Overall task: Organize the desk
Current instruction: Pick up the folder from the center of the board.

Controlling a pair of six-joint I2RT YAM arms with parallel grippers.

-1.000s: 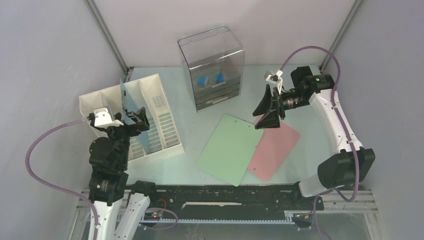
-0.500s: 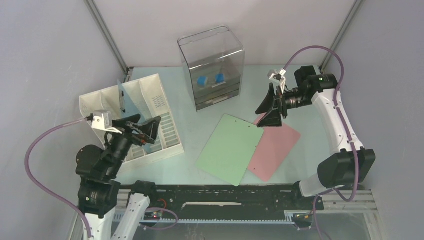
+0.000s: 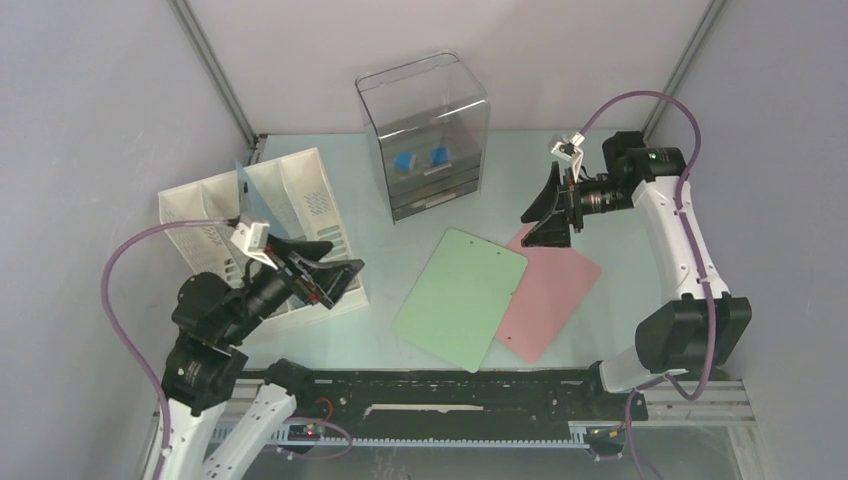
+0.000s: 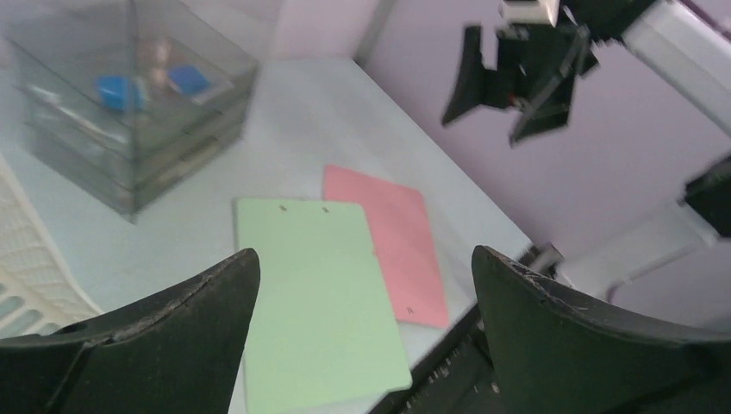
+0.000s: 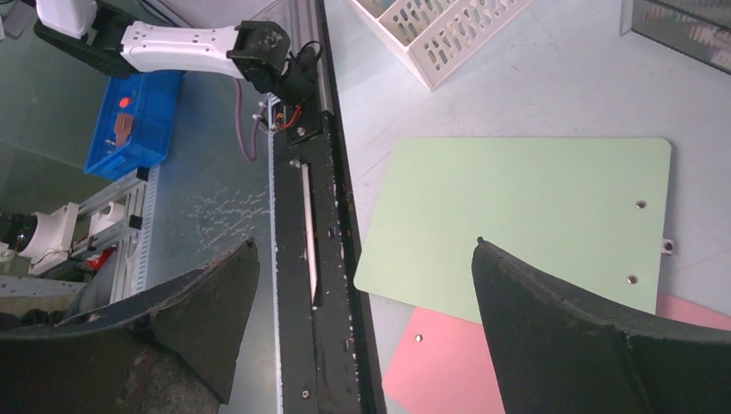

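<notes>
Two grippers, jaws spread wide: left gripper [image 3: 335, 275], lower left, by white rack [image 3: 300, 190]; right gripper [image 3: 535, 222], upper right, near pink folder [image 3: 560, 290] on desk [image 3: 340, 340].

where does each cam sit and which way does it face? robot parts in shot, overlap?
Top external: fixed above and behind the bases, looking down on the desk; left gripper and right gripper, both open.
Left wrist: faces rightward across the desk; own fingers frame the green board and the right gripper.
Right wrist: looks down toward the front rail; own fingers, part of the left arm.
Shared: green board over pink board, in all three.
</notes>
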